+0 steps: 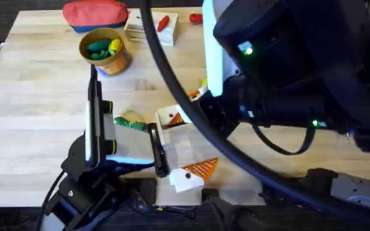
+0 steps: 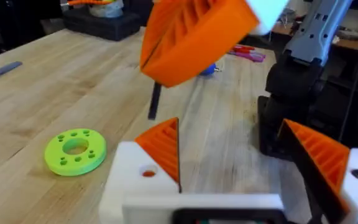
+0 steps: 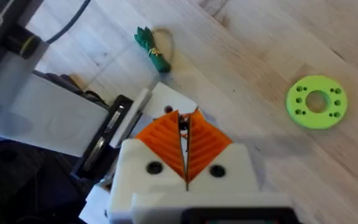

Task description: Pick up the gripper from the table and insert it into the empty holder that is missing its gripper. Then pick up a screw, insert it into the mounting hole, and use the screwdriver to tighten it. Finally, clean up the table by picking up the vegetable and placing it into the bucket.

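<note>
We find the vegetable (image 3: 153, 50) lying mid-table (image 1: 37, 122), well short of the bucket (image 1: 105, 51) by the far edge. We judge it light and soft; grip it across the tied middle. Left gripper (image 2: 241, 143) stands wide and empty; right gripper (image 3: 185, 140) pads are pressed together

The table (image 1: 37, 102) is light wood. The far bucket (image 1: 105, 51) is yellow with an orange patterned side. The pouch (image 1: 95, 14) is red. The ring disc (image 3: 316, 101) is bright green, the vegetable (image 3: 152, 50) dark green. The wedges (image 3: 185, 146) are orange, ribbed, on white blocks (image 3: 185, 180).
</note>
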